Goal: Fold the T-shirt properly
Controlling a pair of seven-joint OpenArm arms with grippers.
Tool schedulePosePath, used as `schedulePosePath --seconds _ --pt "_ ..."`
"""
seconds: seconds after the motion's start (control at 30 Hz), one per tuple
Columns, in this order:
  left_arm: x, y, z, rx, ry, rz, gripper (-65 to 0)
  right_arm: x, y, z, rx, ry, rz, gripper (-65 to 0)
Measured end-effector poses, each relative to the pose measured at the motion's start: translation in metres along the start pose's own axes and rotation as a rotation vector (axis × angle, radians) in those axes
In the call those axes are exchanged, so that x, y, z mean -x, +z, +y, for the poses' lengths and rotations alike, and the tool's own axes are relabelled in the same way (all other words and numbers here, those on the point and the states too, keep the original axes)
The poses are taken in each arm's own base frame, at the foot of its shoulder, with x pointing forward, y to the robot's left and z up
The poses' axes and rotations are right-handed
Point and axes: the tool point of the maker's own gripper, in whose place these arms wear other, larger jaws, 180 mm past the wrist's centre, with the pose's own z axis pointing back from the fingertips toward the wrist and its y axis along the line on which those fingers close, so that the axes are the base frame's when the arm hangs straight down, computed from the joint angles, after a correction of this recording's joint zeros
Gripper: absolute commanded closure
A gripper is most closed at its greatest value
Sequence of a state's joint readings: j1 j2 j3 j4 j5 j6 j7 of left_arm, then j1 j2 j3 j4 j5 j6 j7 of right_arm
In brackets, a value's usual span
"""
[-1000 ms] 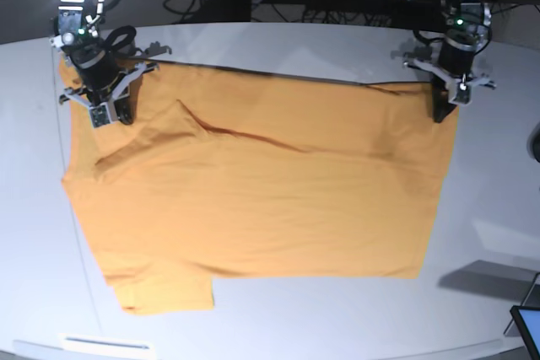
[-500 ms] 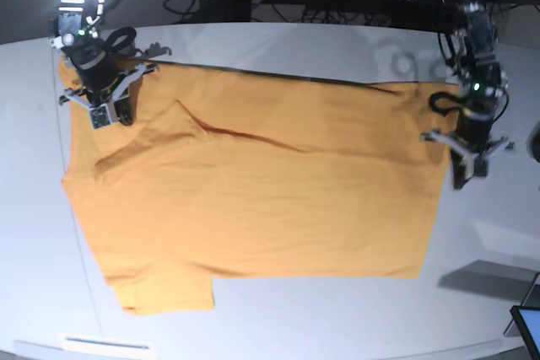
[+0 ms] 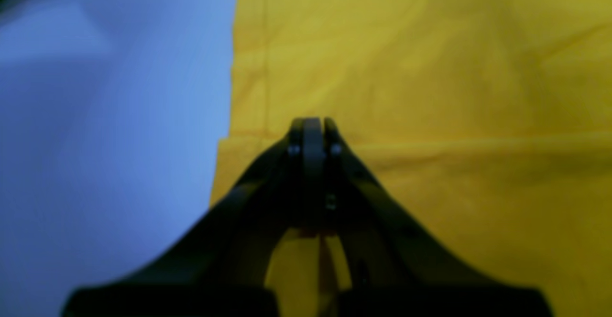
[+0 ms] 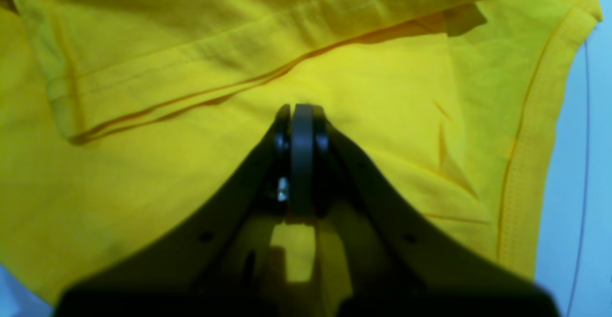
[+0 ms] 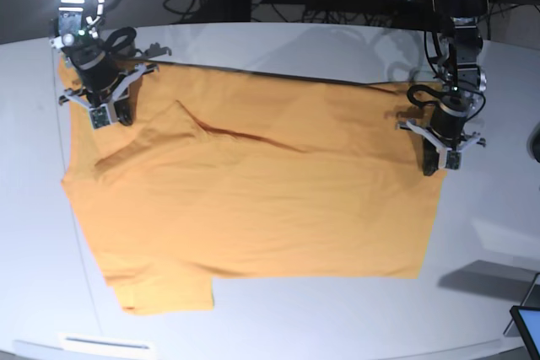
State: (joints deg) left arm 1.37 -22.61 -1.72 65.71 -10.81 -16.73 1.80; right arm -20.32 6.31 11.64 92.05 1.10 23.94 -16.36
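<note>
T-shirt [image 5: 253, 200] cloth, plain orange-yellow, lies spread flat across the white table [image 5: 278, 44], its long axis running side to side in the base view. One sleeve juts toward the near edge at the lower left, and the straight hem lies at the right end. A crease slants across the upper middle.

The left gripper [image 5: 440, 162] hangs over the hem edge at the right, jaws pressed together with nothing between them; its wrist camera shows the cloth's straight border against bare table, all rather blurred. The right gripper [image 5: 108, 111] sits at the far left corner, jaws likewise clenched and empty. Its wrist view alone shows a folded-over hem with stitching and a ribbed edge [image 4: 526, 164]. No tag can be made out.
</note>
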Motion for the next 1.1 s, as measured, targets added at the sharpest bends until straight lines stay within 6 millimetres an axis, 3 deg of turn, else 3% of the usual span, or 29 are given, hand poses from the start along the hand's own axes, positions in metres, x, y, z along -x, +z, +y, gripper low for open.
schedulePosePath --seconds 0.1,0.5,0.77,1.0,1.1 --pt "0.003 -0.001 0.002 -0.003 0.005 0.006 0.0 0.0 0.0 0.0 0.0 0.0 0.0 0.0" --pt "0.024 0.027 0.002 -0.007 0.023 -0.035 0.0 0.001 0.001 0.0 0.0 0.001 0.002 0.0" --pt "0.032 0.04 -0.001 -0.002 0.022 -0.035 0.0 0.005 0.015 0.001 0.014 0.04 0.034 0.0" --pt "0.039 0.057 -0.005 -0.002 0.004 -0.023 0.0 0.005 0.016 0.0 0.018 0.046 0.045 0.0" --pt "0.043 0.065 0.002 -0.014 0.016 -0.016 0.0 0.004 0.016 0.001 0.017 0.044 0.043 0.0"
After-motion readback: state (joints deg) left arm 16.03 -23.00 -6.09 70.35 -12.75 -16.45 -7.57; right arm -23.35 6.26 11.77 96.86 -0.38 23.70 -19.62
